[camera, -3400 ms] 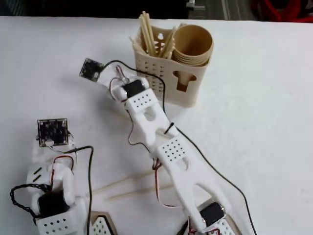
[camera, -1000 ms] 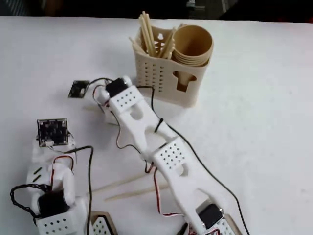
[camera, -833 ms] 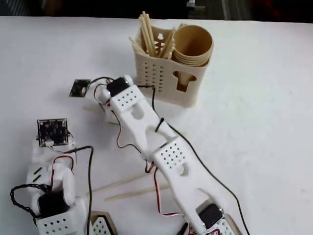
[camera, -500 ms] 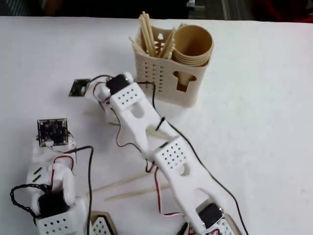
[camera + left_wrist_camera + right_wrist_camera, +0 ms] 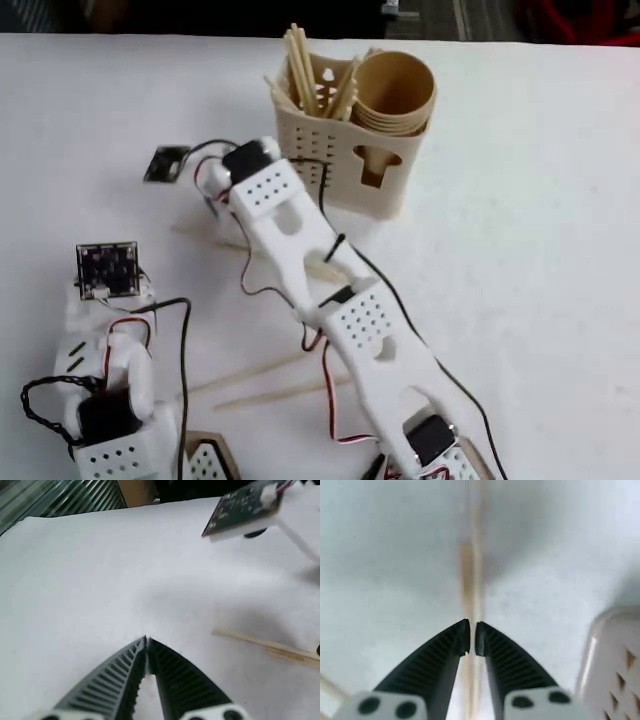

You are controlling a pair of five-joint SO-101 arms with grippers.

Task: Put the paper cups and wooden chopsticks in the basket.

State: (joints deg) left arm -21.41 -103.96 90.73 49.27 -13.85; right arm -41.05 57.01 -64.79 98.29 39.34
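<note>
Where its ribbed fingers taper to their tips, the right end effector is narrow, with only a hairline slit between the tips and nothing that I can make out pinched there. It hangs over a loose pair of wooden chopsticks, which run in line with the slit and lie on the white bench. In the high view that loose pair lies flat, partly hidden under the right arm, just in front of the basket. The basket's perforated corner shows beside the right end effector in its wrist view.

The left end effector is closed, its two tips touching with nothing between them. It points over the bench toward the same loose pair, well apart from it. The right arm's camera board hangs above that pair.

Inside the basket a nested stack of paper cups stands in one compartment, and a bundle of chopsticks stands upright in the compartment beside it. Two further chopsticks lie on the bench between the two arm bases, close together and roughly parallel.
</note>
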